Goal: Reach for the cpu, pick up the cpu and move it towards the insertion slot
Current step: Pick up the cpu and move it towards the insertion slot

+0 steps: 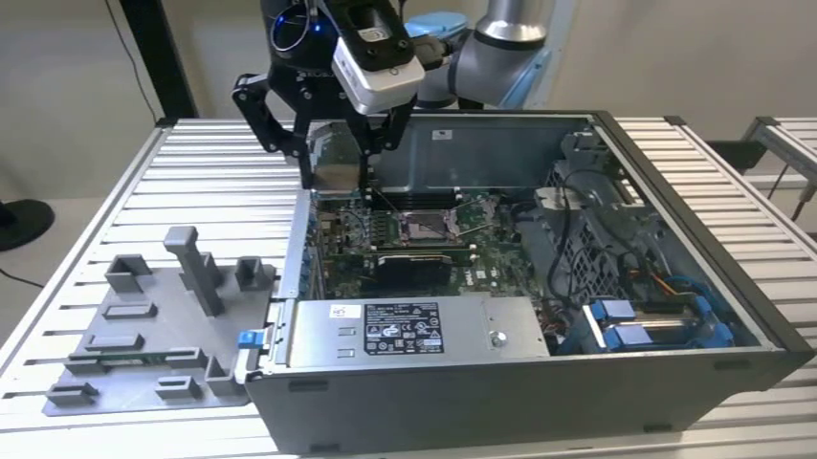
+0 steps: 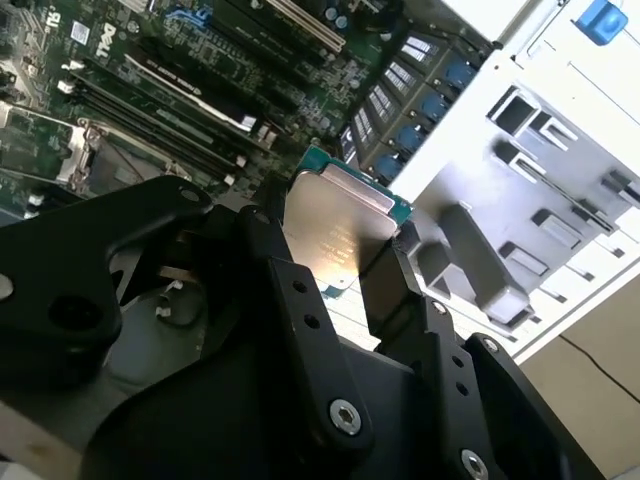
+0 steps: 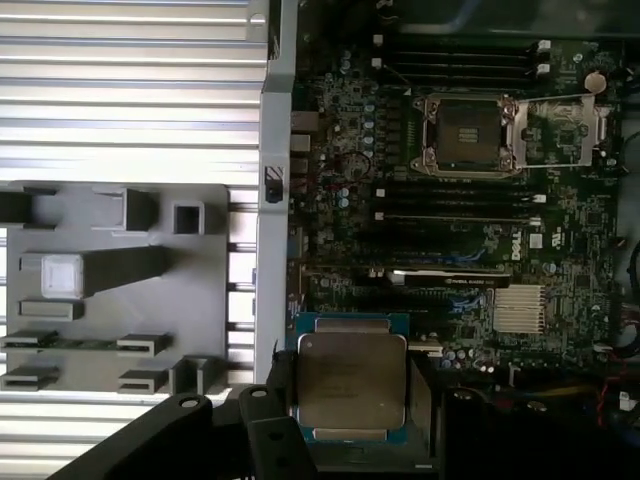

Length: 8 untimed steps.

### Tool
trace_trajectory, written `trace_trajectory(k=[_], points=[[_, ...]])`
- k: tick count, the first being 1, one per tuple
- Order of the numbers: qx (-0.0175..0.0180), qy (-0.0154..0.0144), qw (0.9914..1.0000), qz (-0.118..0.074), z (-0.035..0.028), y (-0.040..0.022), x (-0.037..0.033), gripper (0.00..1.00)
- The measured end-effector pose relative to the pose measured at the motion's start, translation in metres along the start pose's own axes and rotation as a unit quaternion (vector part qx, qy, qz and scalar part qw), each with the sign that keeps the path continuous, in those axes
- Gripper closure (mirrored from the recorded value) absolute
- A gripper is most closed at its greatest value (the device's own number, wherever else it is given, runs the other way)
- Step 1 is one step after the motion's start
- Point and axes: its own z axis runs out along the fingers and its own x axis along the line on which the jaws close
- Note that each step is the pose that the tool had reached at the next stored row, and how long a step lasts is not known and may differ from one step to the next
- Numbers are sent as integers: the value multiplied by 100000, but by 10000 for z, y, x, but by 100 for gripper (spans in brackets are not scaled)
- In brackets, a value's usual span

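The cpu [image 3: 350,380] is a small square chip with a silvery face and a green rim, and my gripper [image 3: 350,392] is shut on it, one black finger on each side. In the second wrist view the cpu [image 2: 335,235] sits tilted between the fingers [image 2: 285,290]. In the exterior view my gripper [image 1: 339,177] hangs with the cpu [image 1: 335,174] above the open case's wall on that view's left, over the edge of the green board. The insertion slot [image 1: 426,227] lies open in the middle of the board, to the exterior view's right of and below the gripper. Its silver frame and dark centre also appear in the first wrist view [image 3: 470,135].
The open computer case [image 1: 690,316] stands on a slatted metal table [image 1: 205,191]. A grey fixture plate [image 1: 141,335] with upright blocks lies at the exterior view's left. A power supply [image 1: 402,330] sits along the case front. Cables and blue brackets [image 1: 638,320] crowd the case's right side.
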Motion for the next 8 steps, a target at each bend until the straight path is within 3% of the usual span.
trace_trajectory(k=[8], points=[[0,2,100000,2,0,0,-127,100]])
